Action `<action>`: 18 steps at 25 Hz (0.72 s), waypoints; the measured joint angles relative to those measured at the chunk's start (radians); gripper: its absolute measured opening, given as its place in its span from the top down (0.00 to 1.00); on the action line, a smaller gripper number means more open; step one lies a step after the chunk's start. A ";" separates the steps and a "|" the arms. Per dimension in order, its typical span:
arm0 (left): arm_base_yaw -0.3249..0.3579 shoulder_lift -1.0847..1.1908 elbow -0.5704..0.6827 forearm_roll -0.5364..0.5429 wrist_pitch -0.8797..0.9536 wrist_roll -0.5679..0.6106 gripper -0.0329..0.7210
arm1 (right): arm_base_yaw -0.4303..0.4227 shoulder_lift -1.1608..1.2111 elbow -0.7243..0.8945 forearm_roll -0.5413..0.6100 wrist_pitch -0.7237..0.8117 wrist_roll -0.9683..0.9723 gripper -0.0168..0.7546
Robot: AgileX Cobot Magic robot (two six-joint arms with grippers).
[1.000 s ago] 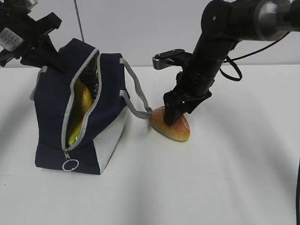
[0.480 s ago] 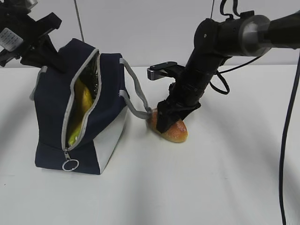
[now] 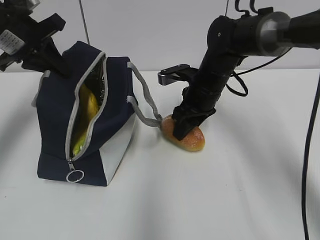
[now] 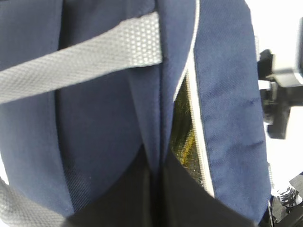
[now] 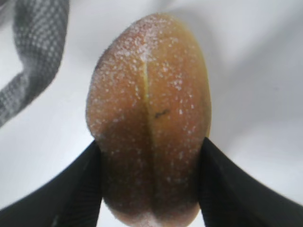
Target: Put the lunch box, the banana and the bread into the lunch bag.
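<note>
The navy lunch bag (image 3: 55, 125) stands on the white table, its zipper open and the silvery lining showing. The yellow banana (image 3: 89, 107) lies inside the opening. The lunch box does not show. My left gripper (image 3: 50, 62) is shut on the bag's top back edge; in the left wrist view it (image 4: 156, 189) pinches a fold of the navy fabric (image 4: 104, 118). The golden-brown bread (image 3: 192, 140) lies on the table just right of the bag. My right gripper (image 3: 181, 127) is shut on the bread (image 5: 149, 109), with one black finger against each of its sides.
A grey bag handle (image 3: 145, 100) hangs toward the bread and touches its left end; it also shows in the right wrist view (image 5: 33, 61). The zipper's ring pull (image 3: 75, 176) hangs at the bag's front bottom. A black cable (image 3: 307, 150) hangs at the far right.
My right arm has shifted a little to the left and settled lower on the bread, which was nudged slightly. The left gripper and the bag have not moved.
</note>
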 joint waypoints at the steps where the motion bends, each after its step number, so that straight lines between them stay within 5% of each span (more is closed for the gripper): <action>1: 0.000 0.000 0.000 0.000 0.000 0.000 0.96 | 0.000 -0.016 -0.005 -0.023 0.007 0.008 0.46; 6: 0.000 0.000 0.000 0.000 0.000 0.000 0.96 | 0.000 -0.124 -0.017 -0.173 0.041 0.081 0.46; 10: 0.000 0.000 0.000 0.000 0.000 0.000 0.96 | 0.002 -0.238 -0.017 -0.190 0.055 0.101 0.46; 18: 0.000 0.000 0.000 -0.037 0.001 0.000 0.96 | 0.014 -0.373 -0.019 0.166 0.057 0.046 0.46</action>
